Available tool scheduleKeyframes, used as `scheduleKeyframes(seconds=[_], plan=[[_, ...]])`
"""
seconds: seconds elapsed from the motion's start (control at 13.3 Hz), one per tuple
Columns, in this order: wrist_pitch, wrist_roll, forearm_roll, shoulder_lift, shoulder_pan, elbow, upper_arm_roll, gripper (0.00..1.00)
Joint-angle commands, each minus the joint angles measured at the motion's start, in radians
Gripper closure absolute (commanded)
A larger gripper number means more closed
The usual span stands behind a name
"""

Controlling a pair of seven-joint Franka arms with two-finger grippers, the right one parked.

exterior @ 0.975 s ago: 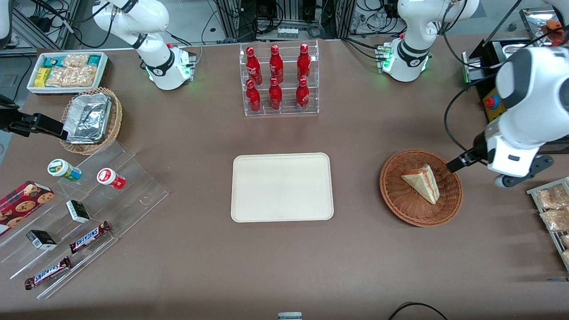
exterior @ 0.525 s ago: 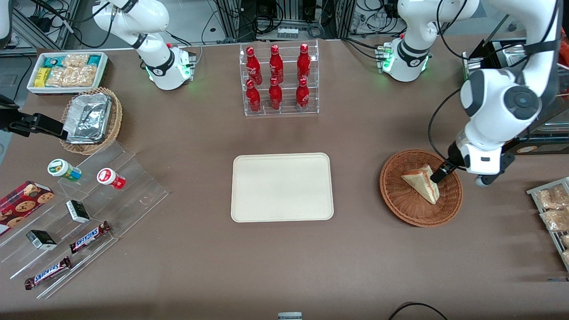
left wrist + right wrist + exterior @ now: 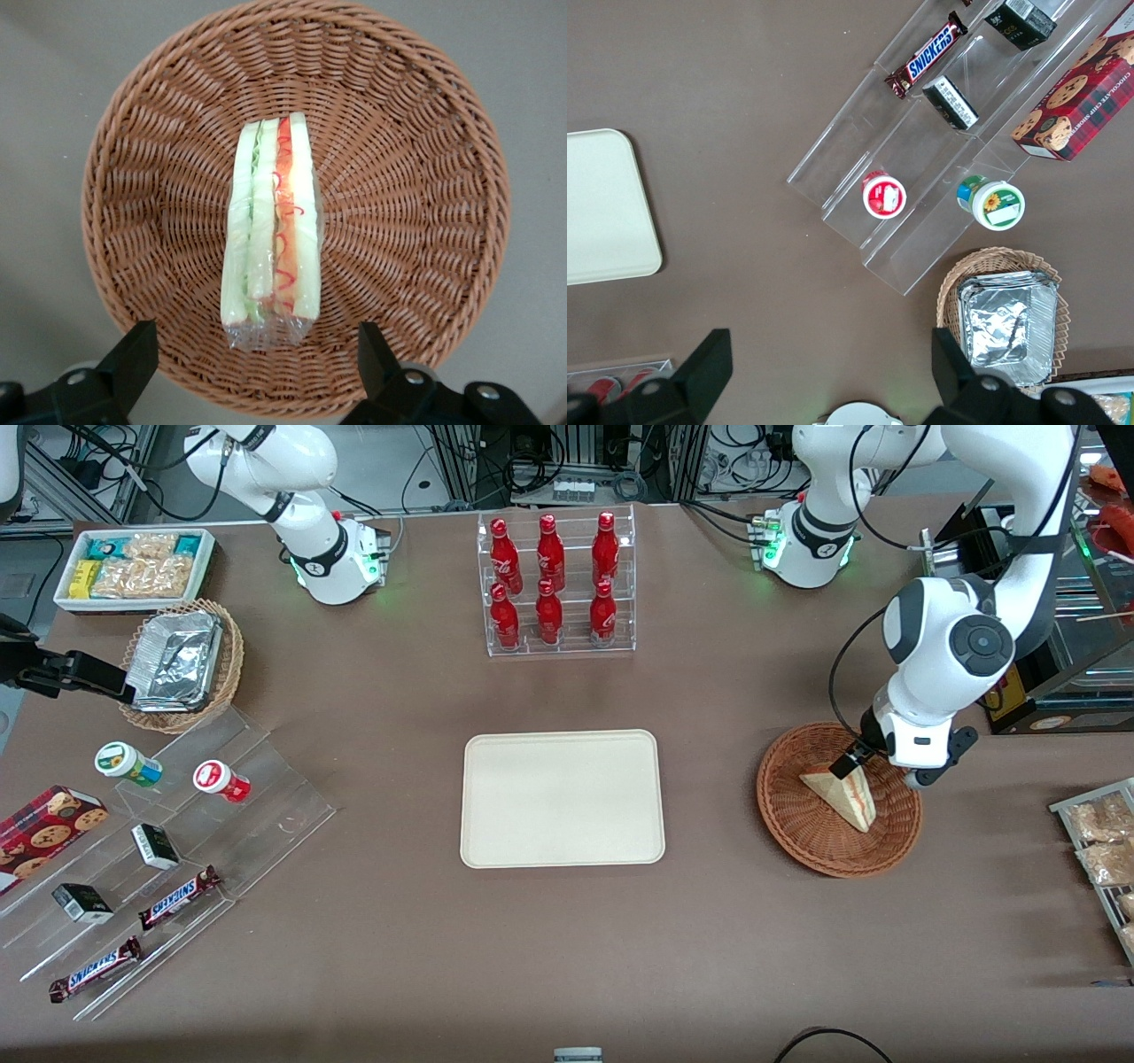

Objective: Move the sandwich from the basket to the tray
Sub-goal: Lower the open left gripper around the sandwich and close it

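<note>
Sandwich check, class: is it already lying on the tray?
No, the sandwich lies in the basket under the open hand; the tray holds nothing.

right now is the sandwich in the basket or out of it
In. The sandwich lies in the basket; the open gripper hovers above, not touching it.

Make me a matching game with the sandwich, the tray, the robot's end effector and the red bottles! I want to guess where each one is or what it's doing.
Things:
1. sandwich
2. tray
3. end effector
4. red bottles

Places or states:
A. standing in a clear tiered rack
B. open, above the basket
C. lying in the wicker basket, wrapped in clear film
D. nothing on it, in the middle of the table

Right pairs: 1-C, 2-D, 3-B, 4-A
</note>
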Motion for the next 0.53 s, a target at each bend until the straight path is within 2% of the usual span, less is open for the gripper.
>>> scheduleKeyframes(seconds=[0.0, 0.45], plan=[[0.063, -0.020, 0.010, 0.018, -0.003, -0.026, 0.006, 0.01], [0.103, -0.022, 0.020, 0.076, -0.001, -0.024, 0.012, 0.01]])
